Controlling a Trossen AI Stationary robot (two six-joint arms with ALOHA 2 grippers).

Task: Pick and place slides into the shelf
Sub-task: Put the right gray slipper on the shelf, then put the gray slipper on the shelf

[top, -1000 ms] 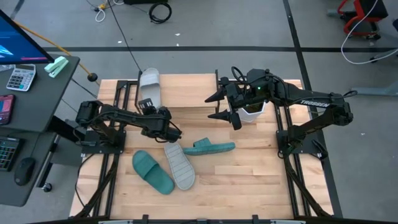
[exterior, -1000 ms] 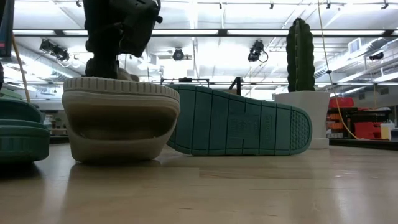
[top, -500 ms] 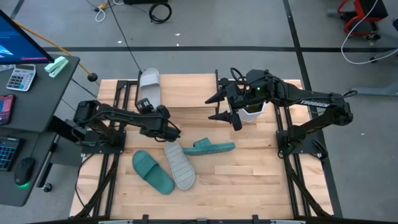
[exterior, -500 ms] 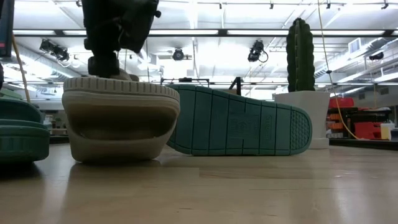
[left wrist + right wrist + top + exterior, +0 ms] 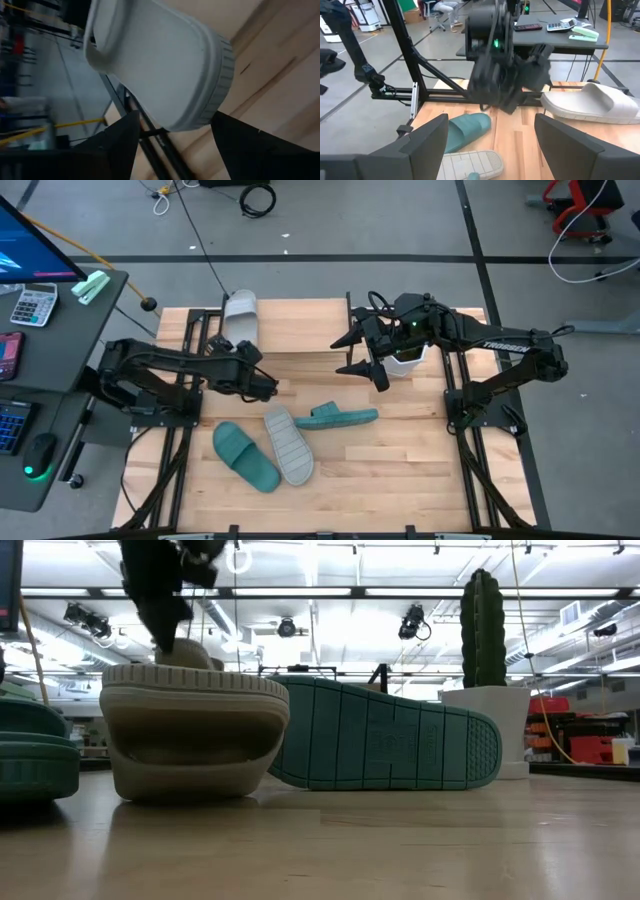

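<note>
One pale slide [image 5: 240, 320] lies on the left end of the shelf's [image 5: 300, 330] light board; in the left wrist view its heel [image 5: 160, 65] juts over the black frame. On the table lie a second pale slide [image 5: 288, 445], sole up, a flat teal slide [image 5: 245, 455], and a teal slide [image 5: 337, 417] on its side. My left gripper [image 5: 268, 385] hovers open between the shelf and the sole-up slide, touching nothing. My right gripper [image 5: 352, 355] hangs open over the table's far middle.
A cactus in a white pot [image 5: 405, 360] stands under my right arm, tall in the low view [image 5: 485, 630]. Black arm mounts [image 5: 195, 370] flank the table on both sides. A desk with a calculator [image 5: 30, 305] stands off the left edge.
My left gripper has risen a little near the sole-up pale slide, turning and opening wider. The slide has stayed where it was. My right arm has kept still.
</note>
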